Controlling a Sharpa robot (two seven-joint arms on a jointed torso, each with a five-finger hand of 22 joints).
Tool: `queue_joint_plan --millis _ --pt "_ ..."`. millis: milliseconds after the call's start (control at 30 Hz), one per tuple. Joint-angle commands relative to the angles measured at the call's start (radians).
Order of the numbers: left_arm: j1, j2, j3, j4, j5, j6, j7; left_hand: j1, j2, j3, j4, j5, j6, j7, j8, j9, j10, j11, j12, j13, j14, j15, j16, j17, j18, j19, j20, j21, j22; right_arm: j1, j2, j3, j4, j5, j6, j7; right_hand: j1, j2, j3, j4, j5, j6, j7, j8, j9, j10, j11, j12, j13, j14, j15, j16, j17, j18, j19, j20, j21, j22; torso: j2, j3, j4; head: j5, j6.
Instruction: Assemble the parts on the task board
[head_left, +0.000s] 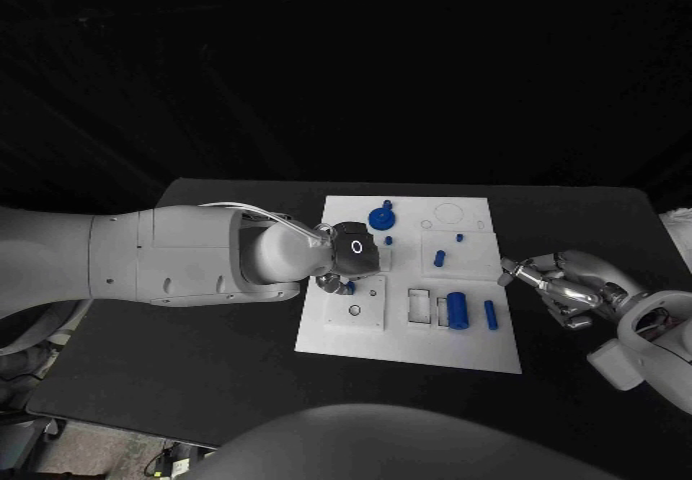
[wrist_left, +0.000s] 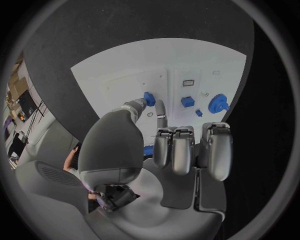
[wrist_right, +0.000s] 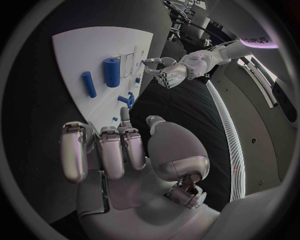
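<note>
The left hand (head_left: 343, 262) is hovering over the left part of the white board (head_left: 369, 335) at frame centre, pinching a small blue piece (wrist_left: 149, 98) between thumb and a fingertip. The right hand (head_left: 560, 285) is hanging just off the board's right edge, fingers loosely curled, holding nothing. A blue cylinder (head_left: 457, 310) and blue knob (head_left: 381, 216) are lying on the board, on the black counter (head_left: 188, 370)

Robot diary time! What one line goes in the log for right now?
left robot hand: pinching small blue part over task board | right robot hand: empty, beside board's right edge | big blue cylinder: lying on board
</note>
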Motion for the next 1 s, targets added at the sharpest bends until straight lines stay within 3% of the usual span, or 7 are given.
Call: queue_joint_plan --millis 33,700,867,1000 --pt "-0.001 0.003 0.000 -0.001 0.021 0.028 0.003 0.008 -0.004 0.011 0.000 -0.007 0.008 -0.001 -0.006 0.001 0.104 0.008 0.000 0.263 0.105 0.009 0.002 0.263 -0.013 0.099 0.007 -0.006 0.261 -0.001 0.000 0.000 0.001 -0.010 0.021 -0.001 0.011 -0.003 -0.003 0.002 0.008 0.003 -0.005 0.006 -0.001 0.104 -0.009 0.003 0.263 0.106 -0.007 0.003 0.263 0.007 -0.006 -0.001 -0.006 0.205 0.000 0.0001 -0.0007 0.000 0.000" --pt "-0.011 0.006 0.000 -0.009 0.068 0.045 0.006 0.014 -0.017 0.045 -0.005 -0.035 0.013 0.004 -0.024 0.000 0.104 0.009 0.000 0.263 0.105 0.010 0.002 0.263 -0.012 0.096 0.007 -0.013 0.259 -0.007 0.003 0.000 -0.002 -0.010 0.024 -0.003 0.014 -0.003 -0.002 0.002 0.015 0.003 -0.005 0.007 -0.001 0.104 -0.009 0.003 0.263 0.106 -0.007 0.003 0.263 0.008 -0.009 -0.002 -0.009 0.203 0.001 0.0013 -0.0019 0.005 0.000" --pt "-0.011 0.005 0.000 -0.010 0.072 0.035 0.004 0.029 -0.021 0.052 -0.008 -0.042 0.027 0.005 -0.008 0.015 0.104 0.009 0.000 0.263 0.105 0.010 0.002 0.263 -0.012 0.096 0.007 -0.012 0.259 -0.007 0.004 0.000 -0.002 -0.010 0.023 -0.003 0.018 -0.006 -0.002 0.000 0.015 0.003 -0.006 0.008 -0.002 0.104 -0.010 0.003 0.263 0.106 -0.007 0.003 0.263 0.008 -0.011 -0.002 -0.011 0.203 0.001 0.0015 -0.0024 0.006 0.000" --pt "-0.012 0.004 0.000 -0.009 0.091 0.031 0.004 0.047 -0.027 0.054 -0.010 -0.050 0.036 0.007 0.029 0.051 0.104 0.009 0.000 0.263 0.105 0.009 0.002 0.263 -0.012 0.097 0.008 -0.012 0.259 -0.007 0.004 0.000 -0.002 -0.010 0.022 -0.002 0.023 -0.009 -0.001 -0.001 0.015 0.004 -0.006 0.009 -0.002 0.104 -0.010 0.003 0.263 0.106 -0.008 0.003 0.263 0.009 -0.012 -0.002 -0.012 0.202 0.001 0.0016 -0.0026 0.007 0.000"
